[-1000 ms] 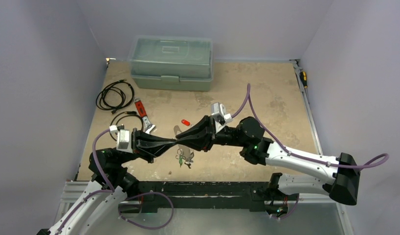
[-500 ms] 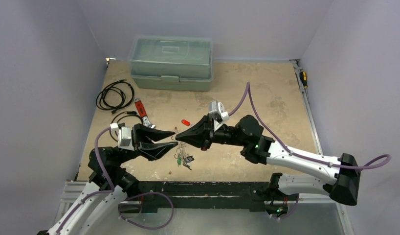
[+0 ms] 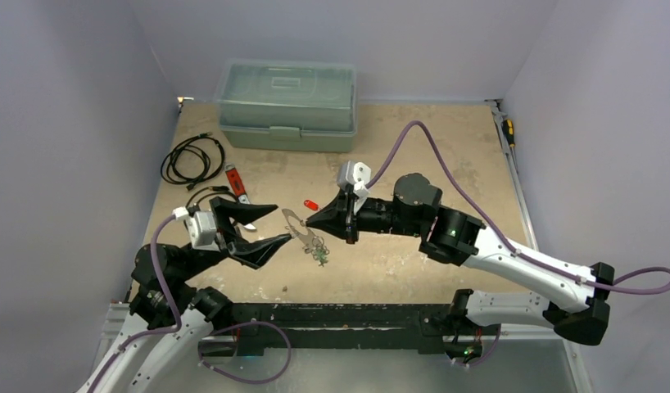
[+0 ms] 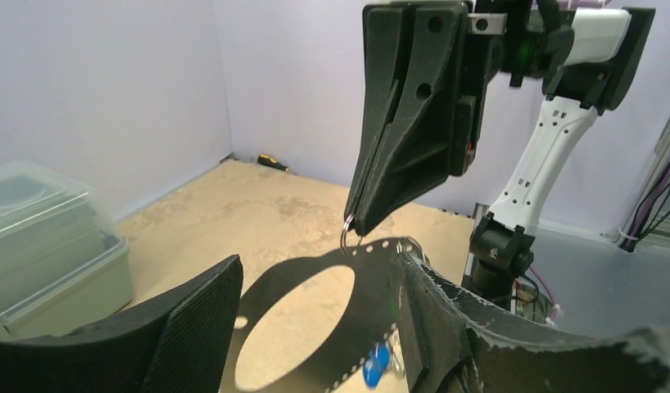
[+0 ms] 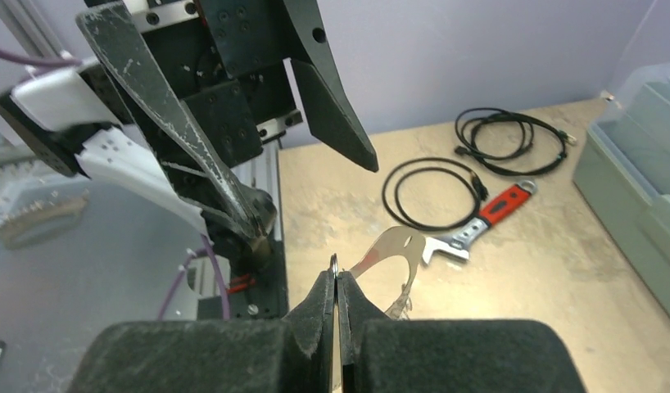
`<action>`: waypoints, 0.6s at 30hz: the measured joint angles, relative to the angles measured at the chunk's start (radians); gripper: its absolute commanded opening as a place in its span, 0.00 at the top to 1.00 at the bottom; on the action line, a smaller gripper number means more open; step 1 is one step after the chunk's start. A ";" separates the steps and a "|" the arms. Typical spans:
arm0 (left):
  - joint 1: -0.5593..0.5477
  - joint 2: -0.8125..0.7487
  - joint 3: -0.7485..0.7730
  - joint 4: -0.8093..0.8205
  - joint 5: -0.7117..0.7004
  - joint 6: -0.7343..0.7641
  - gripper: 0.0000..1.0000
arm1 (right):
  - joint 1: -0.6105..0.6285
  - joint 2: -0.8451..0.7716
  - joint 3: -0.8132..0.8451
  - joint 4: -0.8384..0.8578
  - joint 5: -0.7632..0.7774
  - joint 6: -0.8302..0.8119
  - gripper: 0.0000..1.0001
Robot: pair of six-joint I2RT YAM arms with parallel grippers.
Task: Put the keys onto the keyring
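From above, I see my right gripper [image 3: 310, 222] clenched on the large thin silvery-grey metal keyring [image 3: 291, 216] near the middle of the sandy-brown table [image 3: 446, 172]. My left gripper [image 3: 281, 223] is released, its black fingers spread just to the left of the ring, one on the far side and one on the near side. I cannot tell from here whether either finger touches it.

The left wrist camera shows what the overhead view cannot. The right fingers point nearly level, pressed together on a small wire loop at the keyring's edge. The hoop hangs below them in silhouette, and the table shows through its opening. A blue plastic key head [image 4: 377, 362] dangles at its lower side.

The right wrist camera shows its own pads shut with no gap and the silvery band jutting out beyond them. Beyond that lie a red-handled metal wrench [image 5: 489, 218] and two coils of black cable [image 5: 434, 192].

The translucent grey-green plastic toolbox [image 3: 287, 106] sits at the far edge with its lid closed. I cannot make out what is inside.

From overhead, the keyring's long axis runs diagonally from far-left to near-right. The small silver keys [image 3: 318, 250] are bunched at the near-right end. A small red piece [image 3: 310, 204] lies apart on the table, just beyond the right fingertips. A yellow-handled screwdriver [image 3: 508, 131] rests along the far right edge.
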 measured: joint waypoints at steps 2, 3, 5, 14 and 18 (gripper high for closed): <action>0.000 0.001 0.015 -0.039 0.006 0.033 0.38 | 0.000 0.001 0.044 -0.090 0.010 -0.045 1.00; 0.000 0.002 0.020 -0.050 0.009 0.044 0.39 | 0.000 0.002 0.061 -0.127 0.014 -0.066 1.00; 0.000 0.011 0.029 -0.073 0.026 0.064 0.41 | 0.000 0.013 0.101 -0.208 0.017 -0.106 1.00; 0.000 0.071 0.028 -0.095 0.100 0.079 0.30 | 0.002 0.132 0.220 -0.435 0.037 -0.227 1.00; 0.000 0.073 0.017 -0.082 0.113 0.074 0.31 | 0.011 0.191 0.280 -0.538 0.113 -0.246 1.00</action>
